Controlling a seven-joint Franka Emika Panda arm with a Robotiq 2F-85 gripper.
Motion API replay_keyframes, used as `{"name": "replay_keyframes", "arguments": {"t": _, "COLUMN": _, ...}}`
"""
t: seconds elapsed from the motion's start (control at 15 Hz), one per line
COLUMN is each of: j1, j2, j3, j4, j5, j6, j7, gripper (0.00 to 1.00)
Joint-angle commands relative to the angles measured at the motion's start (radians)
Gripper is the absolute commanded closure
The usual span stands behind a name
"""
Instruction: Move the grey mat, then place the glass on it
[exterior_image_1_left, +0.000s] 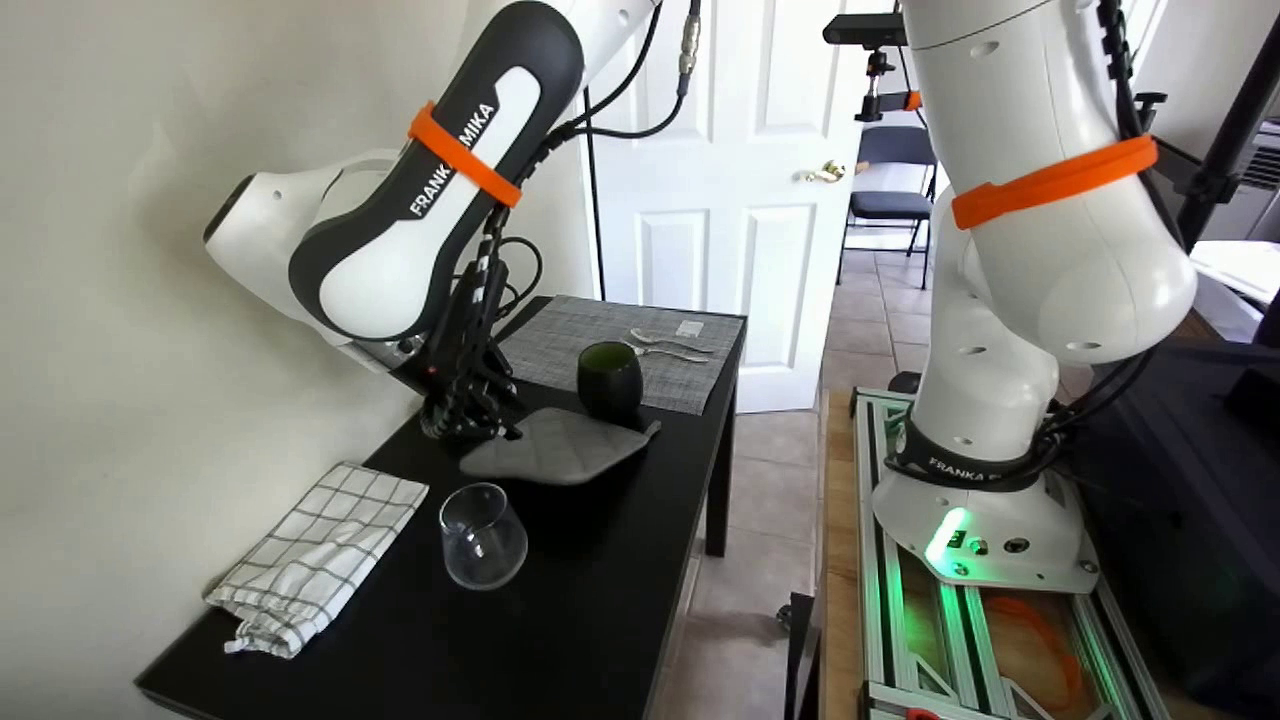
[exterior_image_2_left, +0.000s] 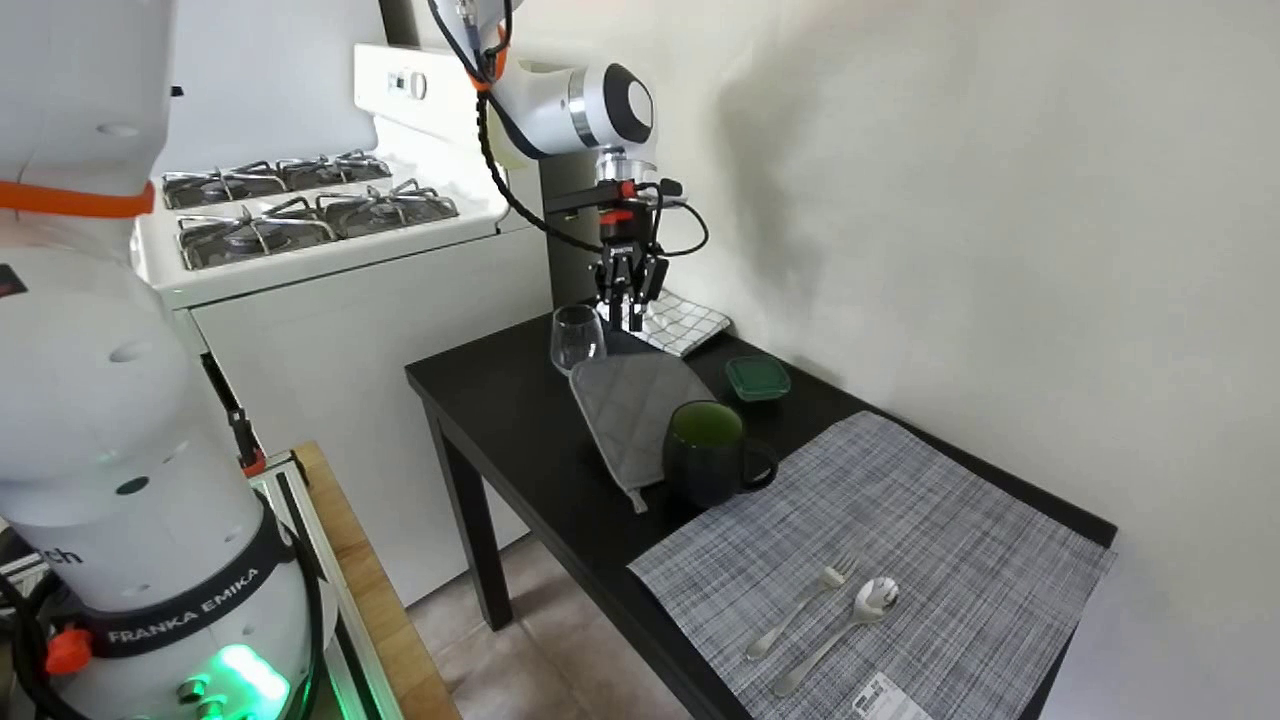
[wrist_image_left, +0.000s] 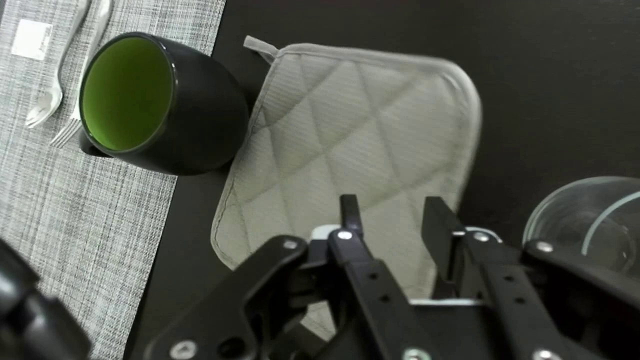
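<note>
The grey mat is a quilted pad with a hanging loop and has its end by my gripper raised off the black table; it shows in both exterior views (exterior_image_1_left: 560, 450) (exterior_image_2_left: 640, 410) and in the wrist view (wrist_image_left: 345, 135). The clear glass stands upright on the bare table beside the mat, in both exterior views (exterior_image_1_left: 483, 545) (exterior_image_2_left: 578, 340); the wrist view (wrist_image_left: 560, 220) shows part of it at right. My gripper (wrist_image_left: 391, 199) is open with nothing between its fingers. It hangs over the mat's edge area, fingers pointing down, in both exterior views (exterior_image_1_left: 495, 433) (exterior_image_2_left: 627, 325). Its exact height is hard to tell.
A dark mug with green inside (exterior_image_1_left: 610, 385) (wrist_image_left: 210, 110) stands close against the mat's edge. A woven placemat (exterior_image_2_left: 960, 590) holds a fork and spoon. A green lidded container (exterior_image_2_left: 757, 378) and a checked towel (exterior_image_1_left: 320, 550) lie along the wall side.
</note>
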Motion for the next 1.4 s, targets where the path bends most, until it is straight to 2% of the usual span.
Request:
{"name": "replay_keyframes", "arguments": {"t": 0.0, "j1": 0.004, "j2": 0.002, "j3": -0.008, "j4": -0.003, "j5": 0.022, "j6": 0.024, "j7": -0.018, "gripper": 0.29}}
{"name": "replay_keyframes", "arguments": {"t": 0.27, "j1": 0.002, "j2": -0.016, "j3": 0.000, "j4": -0.012, "j5": 0.043, "j6": 0.034, "j7": -0.037, "gripper": 0.01}}
{"name": "replay_keyframes", "arguments": {"t": 0.6, "j1": -0.005, "j2": -0.064, "j3": 0.014, "j4": -0.049, "j5": 0.083, "j6": 0.118, "j7": -0.099, "gripper": 0.00}}
{"name": "replay_keyframes", "arguments": {"t": 0.87, "j1": -0.004, "j2": -0.090, "j3": 0.020, "j4": -0.107, "j5": 0.094, "j6": 0.288, "j7": -0.129, "gripper": 0.00}}
{"name": "replay_keyframes", "arguments": {"t": 1.07, "j1": -0.005, "j2": -0.098, "j3": 0.027, "j4": -0.149, "j5": 0.112, "j6": 0.374, "j7": -0.156, "gripper": 0.00}}
{"name": "replay_keyframes", "arguments": {"t": 1.33, "j1": -0.013, "j2": -0.118, "j3": 0.040, "j4": -0.205, "j5": 0.168, "j6": 0.418, "j7": -0.209, "gripper": 0.00}}
